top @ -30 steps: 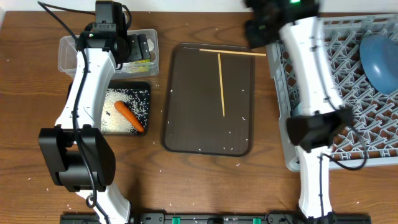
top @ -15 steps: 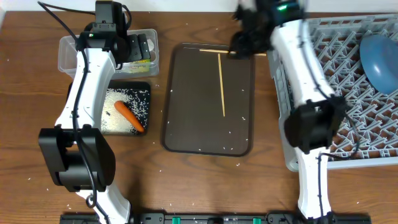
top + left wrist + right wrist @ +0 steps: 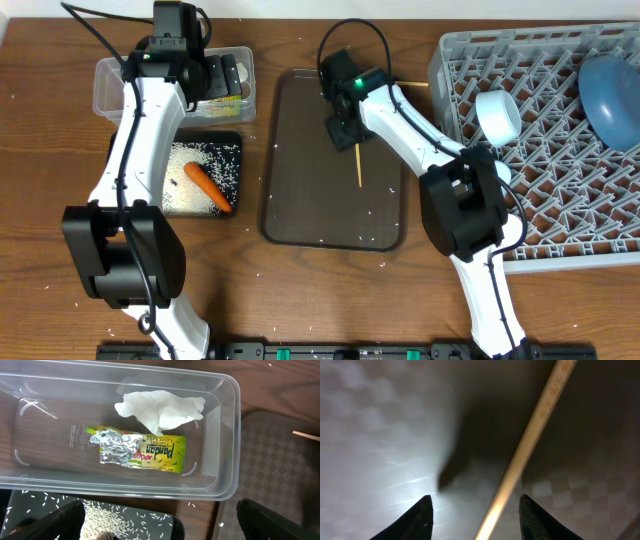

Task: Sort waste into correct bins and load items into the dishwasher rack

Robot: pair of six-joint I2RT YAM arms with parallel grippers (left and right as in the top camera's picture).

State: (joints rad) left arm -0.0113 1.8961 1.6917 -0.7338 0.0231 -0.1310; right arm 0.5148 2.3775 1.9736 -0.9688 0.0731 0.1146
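My right gripper (image 3: 343, 130) is low over the brown serving tray (image 3: 300, 200). Its open fingers (image 3: 480, 520) straddle a thin wooden chopstick (image 3: 530, 445) that lies lengthwise on the tray (image 3: 358, 167). A second chopstick (image 3: 412, 86) lies across the tray's back edge. My left gripper (image 3: 160, 527) is open and empty above the clear tub (image 3: 227, 435), which holds the crumpled white tissue (image 3: 160, 407) and the green-yellow wrapper (image 3: 142, 451). The black tray (image 3: 232, 145) holds rice, the orange carrot (image 3: 208, 187) and a brown lump (image 3: 171, 183). The grey rack (image 3: 560, 200) holds a large blue bowl (image 3: 610, 90) and a white cup (image 3: 497, 115).
Rice grains are scattered over the brown serving tray and the wooden table (image 3: 60, 150). The rack fills the right side up to the table's edge. The clear tub (image 3: 110, 85) and the black tray sit close together at the left.
My right arm swung from the rack's back left corner leftward and down onto the brown tray, over the lengthwise chopstick. The white cup in the rack is now uncovered. The left arm has not moved.
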